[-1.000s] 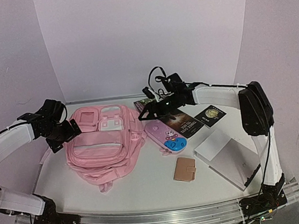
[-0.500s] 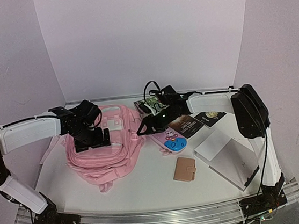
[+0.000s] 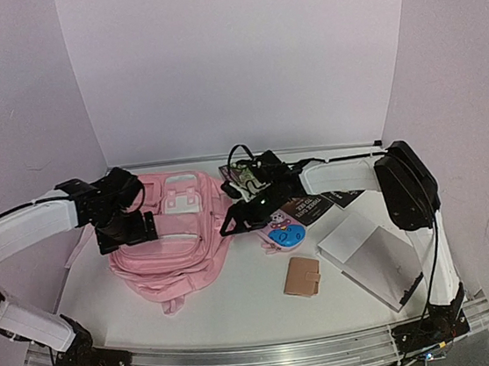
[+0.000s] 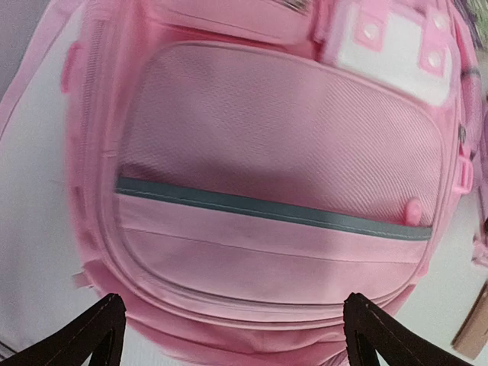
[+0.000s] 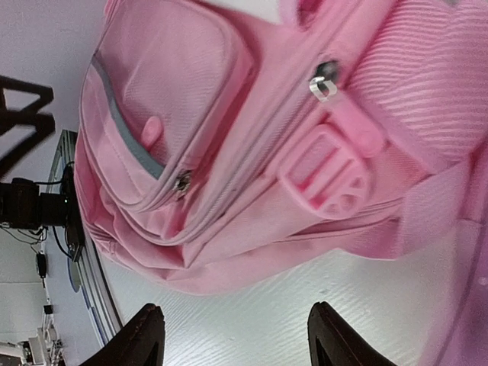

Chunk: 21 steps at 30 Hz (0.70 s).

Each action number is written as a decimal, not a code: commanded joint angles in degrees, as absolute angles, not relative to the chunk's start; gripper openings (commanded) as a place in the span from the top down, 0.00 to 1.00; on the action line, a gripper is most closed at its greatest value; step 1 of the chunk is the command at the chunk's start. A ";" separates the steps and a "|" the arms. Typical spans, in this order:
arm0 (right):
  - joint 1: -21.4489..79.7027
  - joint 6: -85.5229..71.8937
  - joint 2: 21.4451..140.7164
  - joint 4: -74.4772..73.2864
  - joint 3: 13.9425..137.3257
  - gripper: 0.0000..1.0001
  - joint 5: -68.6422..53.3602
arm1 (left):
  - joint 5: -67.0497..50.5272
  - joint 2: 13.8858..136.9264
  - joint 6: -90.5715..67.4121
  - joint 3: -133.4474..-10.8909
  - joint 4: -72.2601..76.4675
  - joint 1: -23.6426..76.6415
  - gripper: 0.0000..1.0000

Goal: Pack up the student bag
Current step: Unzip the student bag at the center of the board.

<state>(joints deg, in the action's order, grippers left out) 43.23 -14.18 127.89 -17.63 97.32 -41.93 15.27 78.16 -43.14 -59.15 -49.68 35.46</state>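
I see my left gripper spread wide above the student bag, my right gripper apart beside it, hiding the bag's right edge mid-frame.

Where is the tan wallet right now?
In the top view, the tan wallet lies near the front, between the pink backpack and the white box.

Robotics lab test booth, plain white backdrop panels closing in a white table, aluminium rail along its near edge, left arm base and right arm base bolted there, thin black cables strung along the arms.
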 commanded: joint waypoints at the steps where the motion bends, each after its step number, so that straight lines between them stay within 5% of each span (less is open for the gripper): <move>1: 48.33 -13.95 126.03 -17.36 99.97 0.33 -39.92 | 11.65 70.18 -47.44 -53.46 -45.56 30.50 0.00; 21: 50.86 -11.02 140.22 -18.99 106.17 0.31 -23.24 | 11.18 71.16 -53.02 -46.10 -39.29 16.70 0.00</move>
